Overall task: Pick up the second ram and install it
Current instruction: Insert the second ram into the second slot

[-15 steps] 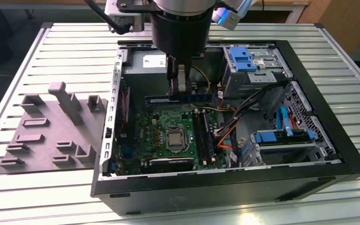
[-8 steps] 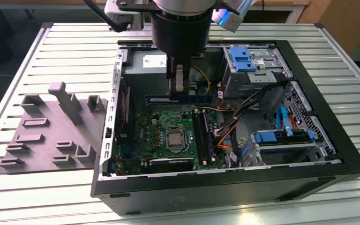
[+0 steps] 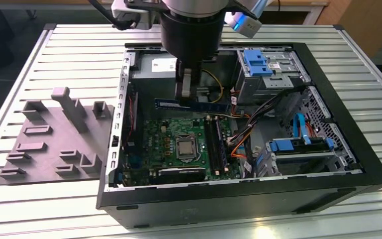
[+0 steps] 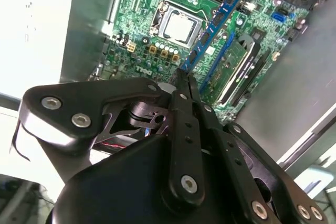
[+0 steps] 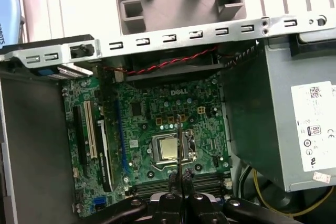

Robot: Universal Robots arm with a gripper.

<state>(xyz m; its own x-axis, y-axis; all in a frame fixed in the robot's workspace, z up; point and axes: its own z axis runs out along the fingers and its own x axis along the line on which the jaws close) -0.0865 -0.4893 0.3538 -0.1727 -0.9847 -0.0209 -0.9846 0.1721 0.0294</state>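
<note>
My gripper (image 3: pixel 189 101) hangs inside the open computer case (image 3: pixel 350 149), shut on the second ram (image 3: pixel 208 106). The ram is a long thin dark stick held level and on edge above the green motherboard (image 3: pixel 157 144). In the second wrist view the ram (image 4: pixel 218 22) reaches out from the gripper (image 4: pixel 181 75) over the board, beside the long black memory slots (image 4: pixel 244 74). In the first wrist view the ram (image 5: pixel 179 145) shows edge-on as a thin line, rising from the closed fingertips (image 5: pixel 175 183) across the processor socket (image 5: pixel 169 149). The memory slots (image 3: pixel 215 142) lie below the stick, apart from it.
A grey fixture block (image 3: pixel 51 144) with upright posts stands on the slatted table at the exterior view's left of the case. Blue drive brackets (image 3: pixel 260 62), cables (image 3: pixel 240 142) and a power supply (image 5: pixel 283 124) crowd the case around the board.
</note>
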